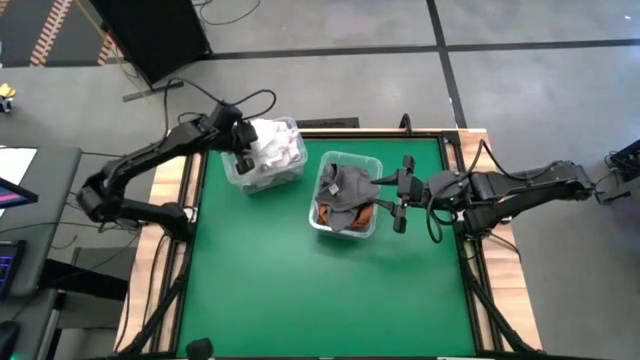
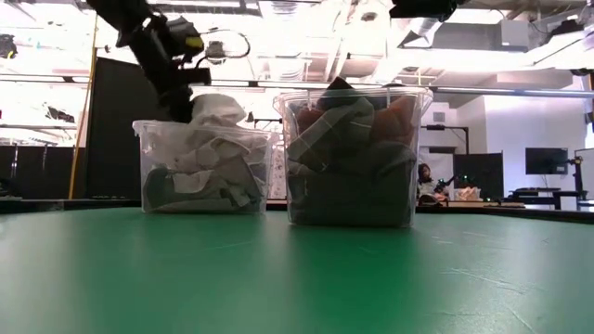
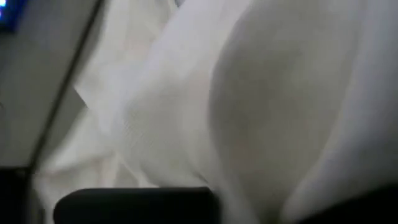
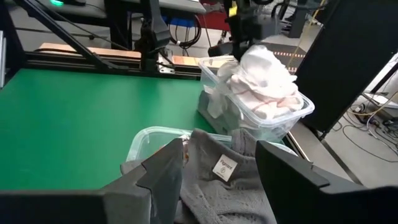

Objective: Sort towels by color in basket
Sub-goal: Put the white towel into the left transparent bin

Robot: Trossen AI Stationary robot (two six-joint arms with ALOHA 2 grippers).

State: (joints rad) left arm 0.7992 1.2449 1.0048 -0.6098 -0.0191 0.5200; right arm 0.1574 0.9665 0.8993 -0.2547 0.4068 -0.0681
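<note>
The left gripper [image 1: 243,160] is clenched on a white towel [image 1: 275,148] heaped in the clear bin [image 1: 292,125] at upper centre-left of the high view. The right gripper [image 1: 385,203] is spread apart, grasping nothing, beside the second clear bin [image 1: 350,158] at centre, where a dark grey towel [image 1: 345,190] is piled over a rust orange towel [image 1: 362,216].

Even overhead light falls on the green felt-topped desk [image 1: 300,270], with only faint shadows. In the low view, bright ceiling lights [image 2: 306,28] glare and wash out the room behind. The left wrist view is a close, unfocused blur of white soft cloth [image 3: 249,106]. The right wrist view is sharp.
</note>
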